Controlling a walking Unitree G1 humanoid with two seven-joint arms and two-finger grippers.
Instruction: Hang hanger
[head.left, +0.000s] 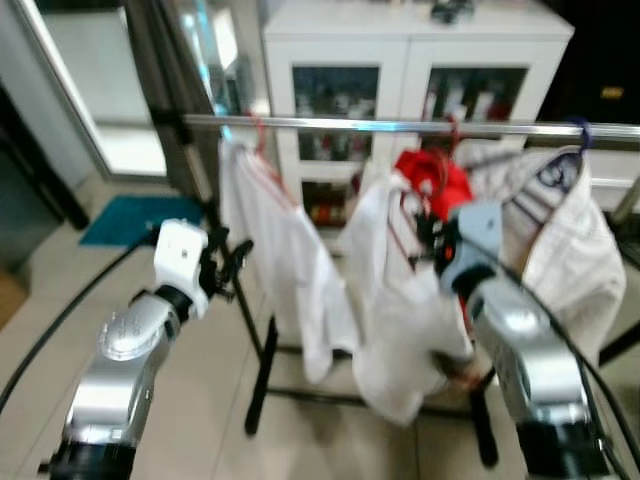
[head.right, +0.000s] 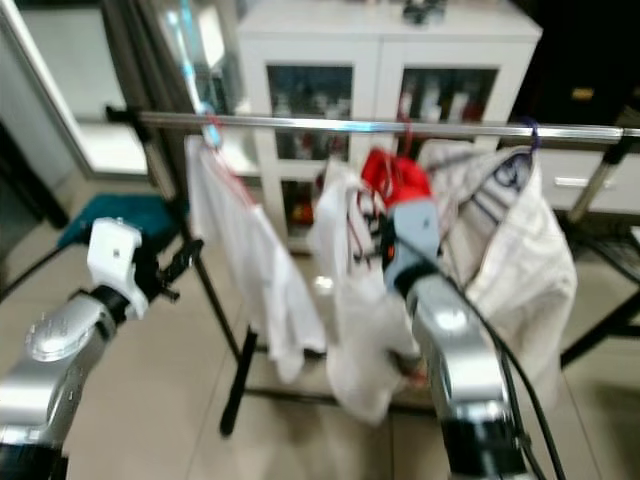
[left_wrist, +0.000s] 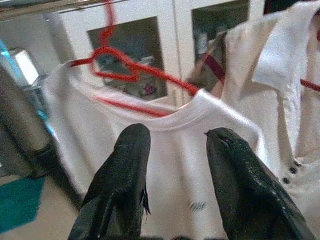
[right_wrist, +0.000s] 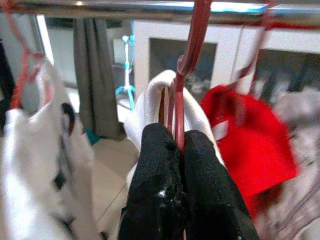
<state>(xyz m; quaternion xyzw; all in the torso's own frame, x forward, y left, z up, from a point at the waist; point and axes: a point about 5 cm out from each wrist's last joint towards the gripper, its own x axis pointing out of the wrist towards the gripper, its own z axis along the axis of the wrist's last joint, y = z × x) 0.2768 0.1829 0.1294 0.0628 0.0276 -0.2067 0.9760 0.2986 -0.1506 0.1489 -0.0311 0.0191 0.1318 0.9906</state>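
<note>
**Right gripper pinches a red hanger just under the clothes rail**

Nearest the camera, the right gripper (right_wrist: 179, 142) has its two black fingers pressed together on the neck of a red hanger (right_wrist: 189, 55). The hanger carries a white shirt (head.left: 395, 300), and its hook rises to the silver rail (right_wrist: 150, 9); whether the hook sits over the rail or only touches it cannot be told from the blur. The right arm reaches up into the middle of the rack, among the hanging clothes.

The left gripper (left_wrist: 175, 145) is held out to the left of the rack, fingers spread and holding nothing, pointed at a white T-shirt (head.left: 275, 260) that hangs on another red hanger (left_wrist: 125, 65) near the rail's left end.

Behind the held shirt hangs a red garment (head.left: 435, 180), and to its right a pale jacket (head.left: 560, 240) on a dark hook. Beyond the rack stands a white cabinet (head.left: 405, 50) with glass doors. A teal mat (head.left: 125, 218) lies on the tiled floor at far left.
</note>
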